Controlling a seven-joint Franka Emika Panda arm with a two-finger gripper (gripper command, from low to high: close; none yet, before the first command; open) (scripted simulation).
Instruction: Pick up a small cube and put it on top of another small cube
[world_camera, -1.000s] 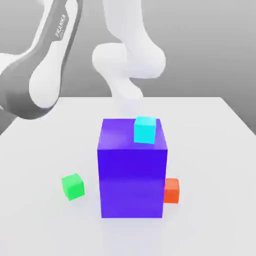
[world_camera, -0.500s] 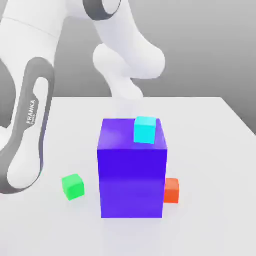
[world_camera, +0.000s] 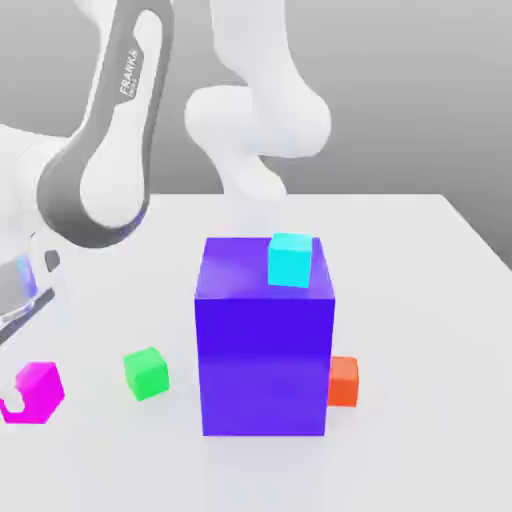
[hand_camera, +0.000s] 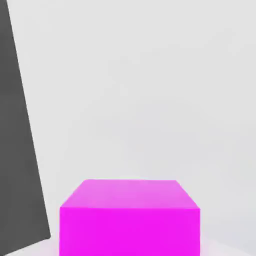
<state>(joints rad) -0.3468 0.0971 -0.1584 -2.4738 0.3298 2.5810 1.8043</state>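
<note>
At the far left edge of the exterior view, a small bright magenta-pink cube (world_camera: 36, 391) sits low, close to the white table (world_camera: 440, 330). The gripper (world_camera: 14, 400) is at the cube, mostly cut off by the frame edge; its fingers are not fully closed, and whether they actually pinch the cube cannot be told. Above it, the white and grey Franka arm (world_camera: 110, 150) curves up out of the picture.

Moving right, a small green cube (world_camera: 146, 373) rests on the table, near the magenta one but apart from it. Next comes a big blue-violet block (world_camera: 264, 350), by far the largest thing here. A small cyan cube (world_camera: 291, 260) sits on its top, toward the right front corner. A small orange cube (world_camera: 343, 381) stands on the table just beside the block's lower right side (partly hidden behind it).

In the hand view, the magenta cube (hand_camera: 130, 217) appears very close — its top and one side face showing — against the pale table (hand_camera: 150, 90).
</note>
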